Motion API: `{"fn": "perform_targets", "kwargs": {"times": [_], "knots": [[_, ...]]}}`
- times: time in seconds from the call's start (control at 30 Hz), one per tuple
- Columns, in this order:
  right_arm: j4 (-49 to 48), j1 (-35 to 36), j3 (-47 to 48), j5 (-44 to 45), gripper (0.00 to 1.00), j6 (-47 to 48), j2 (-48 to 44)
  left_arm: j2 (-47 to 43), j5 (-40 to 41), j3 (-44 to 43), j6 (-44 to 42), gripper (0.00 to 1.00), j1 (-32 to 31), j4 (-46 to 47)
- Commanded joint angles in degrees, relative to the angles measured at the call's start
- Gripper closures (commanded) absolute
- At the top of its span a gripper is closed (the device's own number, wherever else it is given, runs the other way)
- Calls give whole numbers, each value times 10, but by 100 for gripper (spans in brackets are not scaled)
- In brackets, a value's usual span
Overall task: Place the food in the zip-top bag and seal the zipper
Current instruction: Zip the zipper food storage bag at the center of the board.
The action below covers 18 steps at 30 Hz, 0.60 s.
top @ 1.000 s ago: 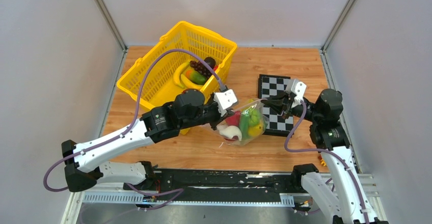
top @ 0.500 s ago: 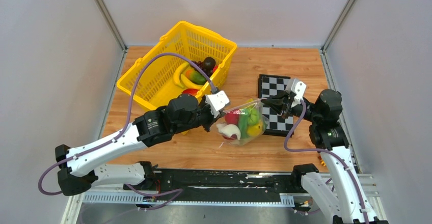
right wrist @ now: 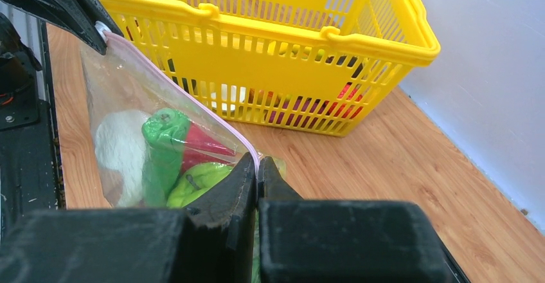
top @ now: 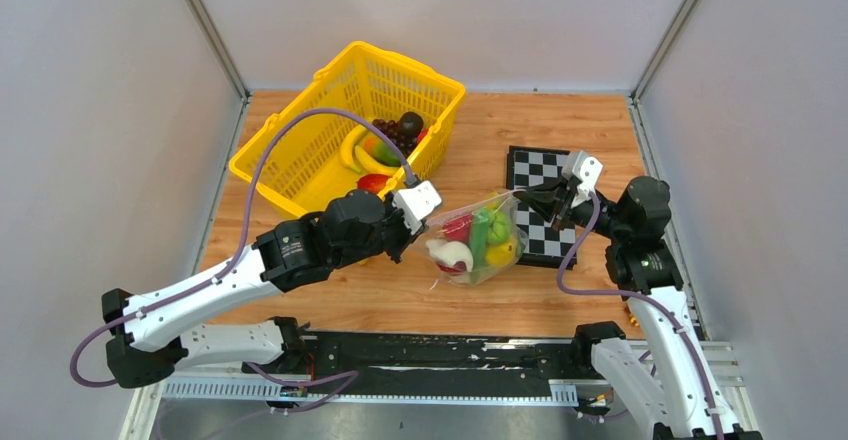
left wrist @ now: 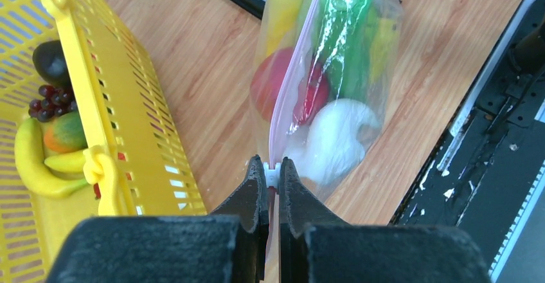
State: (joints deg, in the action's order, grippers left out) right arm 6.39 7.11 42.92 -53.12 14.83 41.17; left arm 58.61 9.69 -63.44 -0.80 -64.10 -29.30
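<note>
Left gripper [left wrist: 271, 170] and right gripper [right wrist: 258, 167] each clamp the zipper [left wrist: 285, 93] of the bag [top: 480, 245] over a wood table [top: 560, 130] between grey walls [top: 450, 20]

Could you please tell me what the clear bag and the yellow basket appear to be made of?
Clear floppy zip-top bag: likely thin glossy plastic film; contents show through, wrinkles glint. Yellow slotted basket: probably rigid moulded plastic, uniform colour, smooth sheen.

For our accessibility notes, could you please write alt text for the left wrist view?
The left pincer is shut on the pink zipper of a clear zip-top bag holding red, green and white toy food. A yellow basket with bananas and grapes stands beside it.
</note>
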Motion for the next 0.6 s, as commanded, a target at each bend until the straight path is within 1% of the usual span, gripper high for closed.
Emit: {"fn": "perform_targets", "kwargs": {"times": [0.0,0.1,0.23,0.57], "knots": [[-46,-5,4,52,100,-8,-3,-13,40,-13,5,99,0,-86],[-50,-5,2,55,100,-10,-1,-15,57,-15,21,99,0,-107],[-55,-4,3,53,100,-13,4,-15,88,-21,19,99,0,-128],[-56,-5,9,49,100,-15,8,-25,126,-37,17,99,0,-166]]}}
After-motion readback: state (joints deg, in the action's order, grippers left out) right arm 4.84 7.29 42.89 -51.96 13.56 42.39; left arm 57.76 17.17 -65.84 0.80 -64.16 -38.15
